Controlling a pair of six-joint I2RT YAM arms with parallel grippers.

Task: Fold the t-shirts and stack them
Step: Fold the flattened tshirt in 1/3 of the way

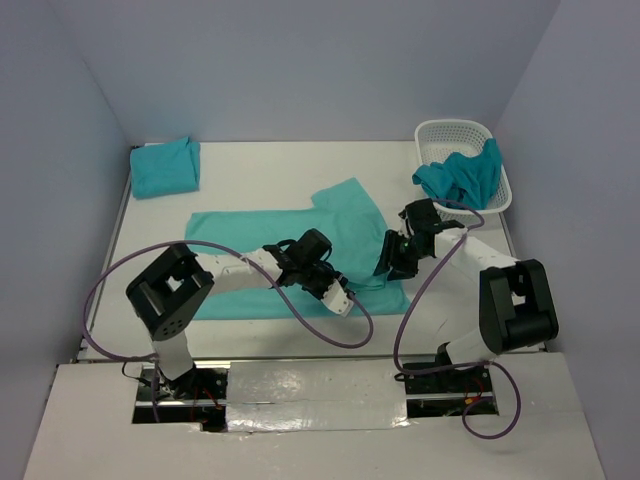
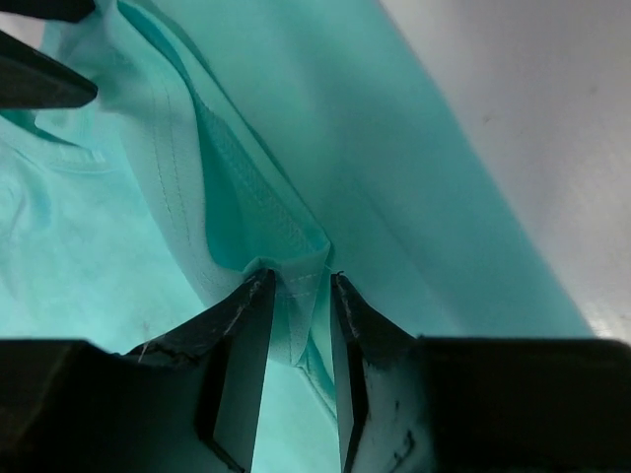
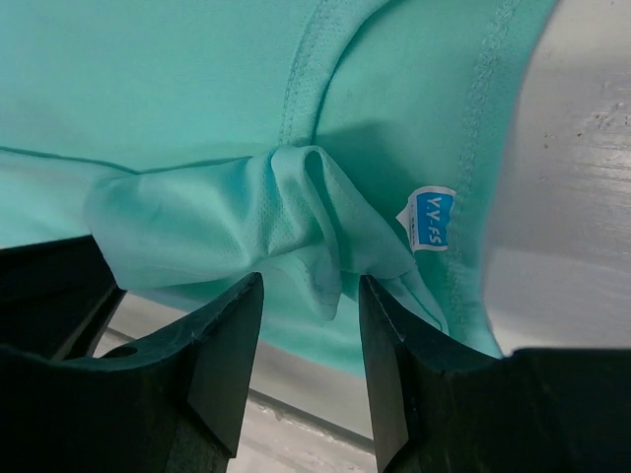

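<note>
— Far along with the folding and stacking?
— Hardly, judging by the layout. Counting just one folded t-shirt (image 1: 165, 167), parked in the far left corner of the worktop (image 1: 290, 178), with nothing stacked on top yet.
— And the one in work?
— On the spread t-shirt (image 1: 240, 228), mid-worktop and mostly flat, both hands down at its near right part. Partway through a fold at best.
— And the left hand (image 2: 296, 305)?
— Parted about a third of the way, a puckered hem sitting between the fingertips. No squeeze visible; looks loose rather than gripped.
— And the right hand (image 3: 311, 325)?
— Much the same: parted partway, a bunched fold beside the label (image 3: 431, 219) lying just ahead of the gap, no clamping to be seen.
— Left to do?
— Plenty. Finishing this fold, carrying it onto the folded one, then fetching the crumpled t-shirt (image 1: 462, 178) draped over the rim of the basket (image 1: 450, 127) at the far right and folding that too.
</note>
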